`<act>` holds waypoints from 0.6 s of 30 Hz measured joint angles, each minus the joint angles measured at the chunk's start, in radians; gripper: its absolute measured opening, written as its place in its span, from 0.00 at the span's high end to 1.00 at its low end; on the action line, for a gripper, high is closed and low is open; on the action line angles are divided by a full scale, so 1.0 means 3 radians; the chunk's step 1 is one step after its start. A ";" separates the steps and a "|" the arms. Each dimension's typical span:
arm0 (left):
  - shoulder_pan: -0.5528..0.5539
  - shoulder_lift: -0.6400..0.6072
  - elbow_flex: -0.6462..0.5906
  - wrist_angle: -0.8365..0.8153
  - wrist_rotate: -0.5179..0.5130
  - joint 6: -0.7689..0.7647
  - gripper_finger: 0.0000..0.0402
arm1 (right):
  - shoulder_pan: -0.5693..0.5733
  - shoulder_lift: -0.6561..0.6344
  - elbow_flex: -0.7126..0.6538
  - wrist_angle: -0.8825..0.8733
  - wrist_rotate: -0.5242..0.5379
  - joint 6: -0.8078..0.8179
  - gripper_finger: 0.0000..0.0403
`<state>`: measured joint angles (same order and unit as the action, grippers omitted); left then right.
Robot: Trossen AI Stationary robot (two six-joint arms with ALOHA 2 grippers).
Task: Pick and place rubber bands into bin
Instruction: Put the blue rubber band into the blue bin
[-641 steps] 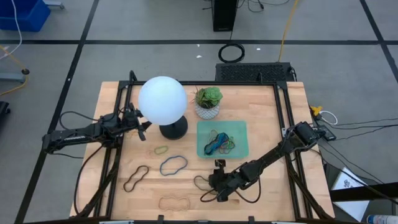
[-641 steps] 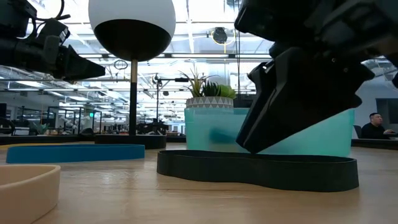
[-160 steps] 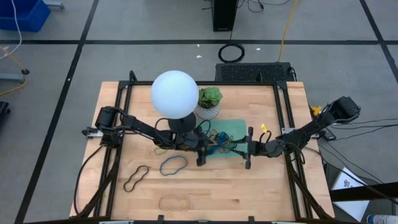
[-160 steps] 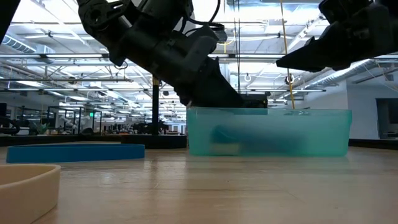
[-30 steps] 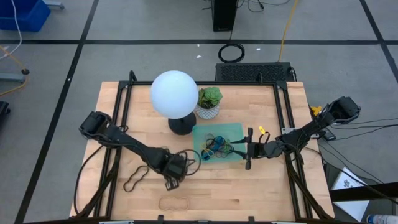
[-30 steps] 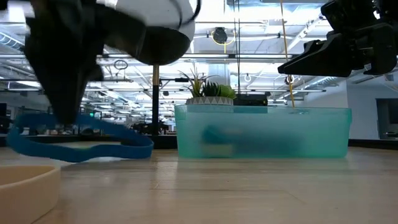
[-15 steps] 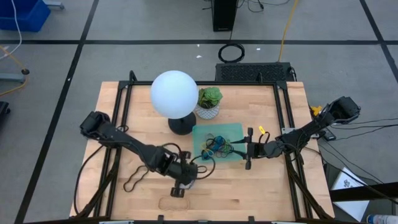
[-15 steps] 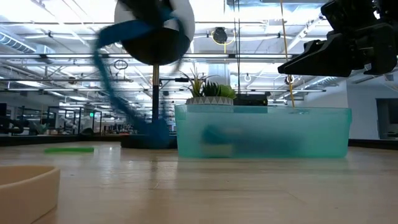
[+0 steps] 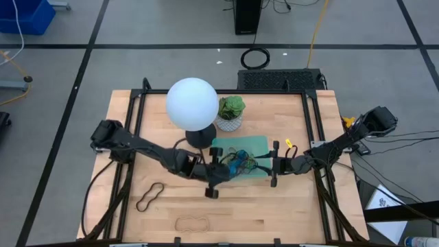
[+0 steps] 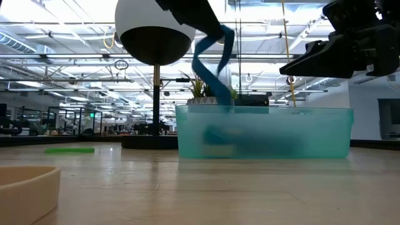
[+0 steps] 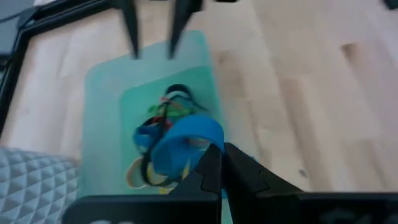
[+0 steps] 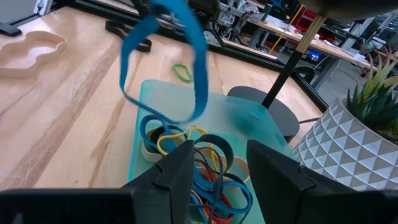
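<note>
Right now the left gripper (image 9: 218, 169) hangs over the near-left corner of the bin (image 9: 264, 142), its jaws clamped on a blue rubber band (image 12: 168, 62). That band dangles as a long loop above the bin's open top; in the low view it (image 10: 212, 59) hangs from above down toward the bin's rim, and the left wrist view shows it (image 11: 186, 140) bunched just ahead of the closed jaws, over the bin's floor.

Inside the bin (image 12: 140, 115) lies a tangle of rubber bands (image 12: 205, 168) in blue, yellow, orange and black, piled loosely together.

The right gripper (image 9: 274, 165) waits at the bin's right side, jaws apart and holding nothing, pointed toward the pile.

On the worktop (image 9: 288, 206) outside the bin, a brown rubber band (image 9: 149, 197) lies toward the front left, and a tan rubber band (image 9: 193, 223) lies close to the front edge. A small green rubber band (image 12: 181, 72) rests on the wood beyond the bin in the right wrist view.

Behind the bin stand a lamp with a white globe (image 9: 191, 103) and a small plant pot (image 9: 229, 122), the pot just beside the bin's far-left corner.
</note>
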<state>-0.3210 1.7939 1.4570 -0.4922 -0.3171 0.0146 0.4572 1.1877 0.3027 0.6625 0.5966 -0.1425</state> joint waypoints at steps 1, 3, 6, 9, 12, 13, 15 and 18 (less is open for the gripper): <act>0.0043 0.0000 0.0000 -0.0001 0.0004 -0.0028 0.99 | 0.0000 0.0000 0.0000 -0.0012 0.0000 0.0000 0.65; 0.0115 0.0000 0.0000 -0.0016 -0.0013 -0.0053 0.97 | -0.0001 0.0000 0.0000 -0.0032 0.0001 0.0001 0.65; 0.0209 0.0000 0.0000 -0.0016 -0.0021 -0.0051 0.97 | -0.0001 0.0000 0.0000 -0.0069 0.0000 0.0001 0.65; 0.0292 0.0016 0.0000 -0.0012 0.0006 -0.0052 0.99 | 0.0000 0.0000 0.0000 -0.0080 0.0001 0.0001 0.65; 0.0362 0.0092 -0.0001 -0.0027 0.0006 -0.0056 0.97 | 0.0000 0.0000 0.0000 -0.0081 0.0001 0.0001 0.65; 0.0381 0.0144 -0.0001 -0.0006 0.0006 -0.0056 0.96 | 0.0000 0.0000 -0.0001 -0.0081 0.0001 0.0001 0.65; 0.0406 0.0242 -0.0001 -0.0017 0.0026 -0.0057 0.96 | 0.0000 0.0000 -0.0001 -0.0092 0.0001 0.0000 0.65; 0.0436 0.0416 -0.0003 -0.0023 0.0041 -0.0057 0.97 | 0.0000 0.0000 -0.0002 -0.0109 0.0001 0.0000 0.65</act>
<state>-0.1901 1.9188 1.4563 -0.4993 -0.3048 -0.0026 0.4572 1.1877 0.3022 0.6296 0.5968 -0.1425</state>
